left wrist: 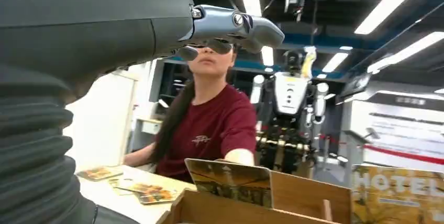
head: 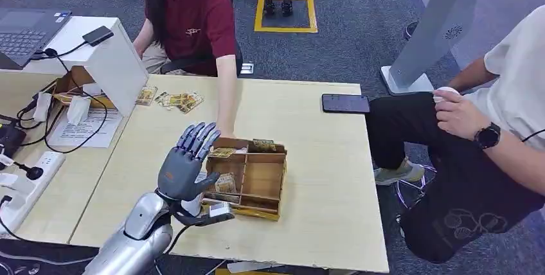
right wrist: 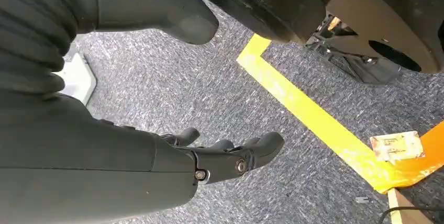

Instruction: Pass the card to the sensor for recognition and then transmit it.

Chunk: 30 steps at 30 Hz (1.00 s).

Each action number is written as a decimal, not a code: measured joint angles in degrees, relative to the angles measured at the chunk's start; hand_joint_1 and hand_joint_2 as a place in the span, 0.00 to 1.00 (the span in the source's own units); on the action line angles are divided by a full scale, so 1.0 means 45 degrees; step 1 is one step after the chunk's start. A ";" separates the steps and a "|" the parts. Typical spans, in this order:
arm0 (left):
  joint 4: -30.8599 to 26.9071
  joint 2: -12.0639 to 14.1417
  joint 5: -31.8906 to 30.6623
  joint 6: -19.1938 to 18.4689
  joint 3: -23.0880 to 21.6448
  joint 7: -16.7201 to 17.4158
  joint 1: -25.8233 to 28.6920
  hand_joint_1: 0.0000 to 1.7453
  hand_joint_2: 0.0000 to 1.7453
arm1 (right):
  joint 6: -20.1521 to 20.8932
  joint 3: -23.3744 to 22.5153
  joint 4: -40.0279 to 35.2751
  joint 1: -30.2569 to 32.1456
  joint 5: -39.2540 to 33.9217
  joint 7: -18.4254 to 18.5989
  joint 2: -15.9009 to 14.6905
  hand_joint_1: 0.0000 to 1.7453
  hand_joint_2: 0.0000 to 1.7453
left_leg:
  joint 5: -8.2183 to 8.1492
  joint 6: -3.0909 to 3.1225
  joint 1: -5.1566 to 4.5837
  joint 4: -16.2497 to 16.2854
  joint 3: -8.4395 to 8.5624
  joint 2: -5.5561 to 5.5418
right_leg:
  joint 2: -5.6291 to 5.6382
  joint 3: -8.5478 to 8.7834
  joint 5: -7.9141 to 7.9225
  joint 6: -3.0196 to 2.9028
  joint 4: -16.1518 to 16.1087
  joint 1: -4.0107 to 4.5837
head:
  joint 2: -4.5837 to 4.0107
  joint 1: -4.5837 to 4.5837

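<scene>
My left hand [head: 186, 166] is raised over the table with its fingers spread and nothing in it, just left of a wooden card box [head: 260, 182]. Picture cards stand in the box's far compartments [head: 264, 144] and another lies in a near one [head: 225, 183]. In the left wrist view the fingers [left wrist: 235, 25] reach out above an upright card [left wrist: 230, 179] in the box. A white sensor stand [head: 119, 66] with a black reader [head: 98, 35] on top stands at the back left. My right hand [right wrist: 230, 158] hangs over the carpet, holding nothing.
A person in a red shirt reaches a hand [head: 225, 130] to the box's far edge. Loose cards [head: 173, 99] lie near the stand. A phone [head: 346, 103], laptop [head: 26, 31], cables and power strip [head: 26, 185] sit on the table. Another person [head: 501, 127] sits right.
</scene>
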 joint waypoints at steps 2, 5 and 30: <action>0.0014 -0.0092 0.0234 0.0000 0.0150 -0.0515 0.0024 0.00 1.00 | 0.0000 0.0000 -0.0010 0.0000 -0.0005 0.0063 0.0000 0.00 1.00 | 0.0000 0.0000 0.0000 0.0000 0.0000 -0.0002 | -0.0003 0.0001 0.0000 0.0000 0.0000 0.0000 | -0.0005 0.0005; 0.0029 -0.0253 0.0364 0.0000 0.0301 -0.0805 0.0064 0.00 1.00 | 0.0000 0.0000 -0.0024 -0.0001 -0.0015 0.0068 0.0000 0.00 1.00 | 0.0000 0.0000 0.0000 0.0000 -0.0003 -0.0003 | -0.0003 0.0001 0.0000 0.0000 0.0000 0.0000 | -0.0005 0.0005; 0.1064 -0.0918 -0.0238 0.0005 0.0873 -0.0621 -0.0082 0.00 1.00 | 0.0063 0.0209 -0.0155 -0.0087 0.0000 0.0102 0.0010 0.00 1.00 | 0.0000 0.0000 0.0000 0.0000 -0.0002 -0.0001 | -0.0001 -0.0001 0.0000 0.0000 0.0000 0.0000 | -0.0005 0.0005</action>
